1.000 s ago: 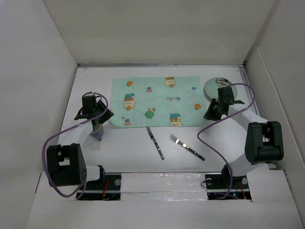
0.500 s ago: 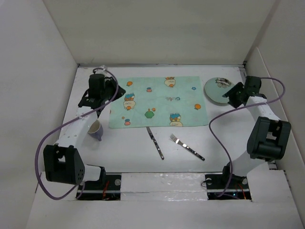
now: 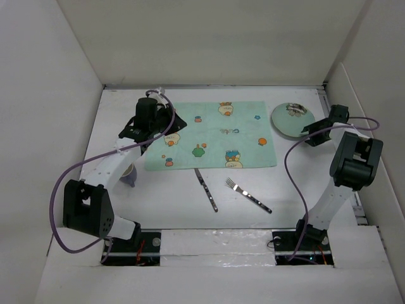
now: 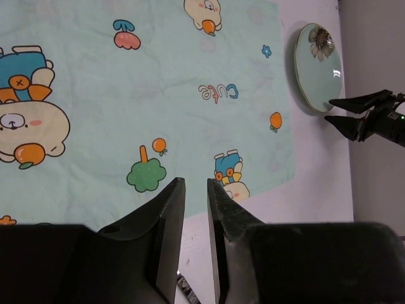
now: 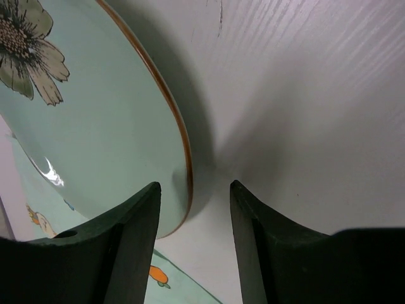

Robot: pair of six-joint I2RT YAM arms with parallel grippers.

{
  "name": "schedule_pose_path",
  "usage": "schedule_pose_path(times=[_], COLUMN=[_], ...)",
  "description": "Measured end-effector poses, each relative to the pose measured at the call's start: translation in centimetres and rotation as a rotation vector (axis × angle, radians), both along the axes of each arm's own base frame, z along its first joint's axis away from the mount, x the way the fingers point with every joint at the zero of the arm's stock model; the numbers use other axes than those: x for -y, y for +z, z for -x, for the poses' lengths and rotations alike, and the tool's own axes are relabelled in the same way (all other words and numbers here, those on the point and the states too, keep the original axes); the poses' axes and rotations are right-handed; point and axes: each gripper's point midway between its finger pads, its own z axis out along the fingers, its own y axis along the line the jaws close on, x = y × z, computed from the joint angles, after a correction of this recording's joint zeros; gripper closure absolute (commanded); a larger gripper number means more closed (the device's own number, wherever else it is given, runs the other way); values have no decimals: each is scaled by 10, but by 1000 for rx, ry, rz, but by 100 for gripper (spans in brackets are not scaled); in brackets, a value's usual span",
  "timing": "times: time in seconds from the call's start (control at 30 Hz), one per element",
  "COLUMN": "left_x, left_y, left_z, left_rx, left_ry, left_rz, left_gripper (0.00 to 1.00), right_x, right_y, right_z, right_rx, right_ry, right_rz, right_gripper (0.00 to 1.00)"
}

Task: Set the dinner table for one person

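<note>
Right claw (image 5: 195,190): is standing released, jaws straddling the rim of the plate (image 5: 95,126), one over the glaze, the other over the bench (image 3: 171,206); gripping nothing.
Plate: is lying flat at the bench's far right corner, just beside the right edge of the placemat (image 3: 215,136). It is looking stiff, glazed, slippery and breakable, and the thin brown-lined rim is probably the only hold.
Plate contents: is carrying nothing, only a painted flower.
Left claw (image 4: 194,183): is hovering over the placemat's left part, jaws almost together with a narrow gap, carrying nothing.
Placemat: is lying along the far middle; soft cloth, likely to be wrinkling under a dragged plate.
Bench: is bearing everything; rigid, matte, a surface for setting down.
Cup (image 3: 128,174): is standing near the left edge, partly hidden under the left arm; contents cannot be told.
Knife (image 3: 206,189), fork (image 3: 248,194): are lying apart toward the near edge.
</note>
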Motion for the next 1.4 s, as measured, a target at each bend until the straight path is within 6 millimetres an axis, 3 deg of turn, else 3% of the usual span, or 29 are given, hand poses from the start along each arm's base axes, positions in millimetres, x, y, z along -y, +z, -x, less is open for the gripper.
schedule_pose_path(times=[0.37,0.47,0.5,0.7,0.8,0.9,1.03,1.13,1.27,1.4], left_x=[3,-1,-2,-5,-6,-6,-2,3,7,4], left_y=[-15,-12,-11,-8,-9,-11,-3,13,27,31], left_z=[-8,-12,-14,-18,-17,-15,-14,-16,-18,-19], left_rx=[-23,-11,-3,13,12,3,2,31,61,61], left_ry=[-8,4,7,16,15,11,-7,-22,-33,-24], left_rz=[1,7,10,15,11,7,5,8,7,-18], left_gripper=[82,83,83,85,86,87,88,88,88,87], right_x=[0,1,1,-6,-8,-7,0,-1,-13,-46], right_y=[-7,-9,-8,-2,2,27,91,127,153,162], right_z=[-23,-30,-35,-45,-32,-13,-9,8,18,23], right_rx=[-61,-99,-99,-93,-48,5,196,296,411,498], right_ry=[-74,-99,-108,-128,-118,-78,-16,18,74,176], right_rz=[-21,-16,-19,16,47,77,118,159,146,82], right_gripper=[70,83,99,100,100,100,100,100,100,100])
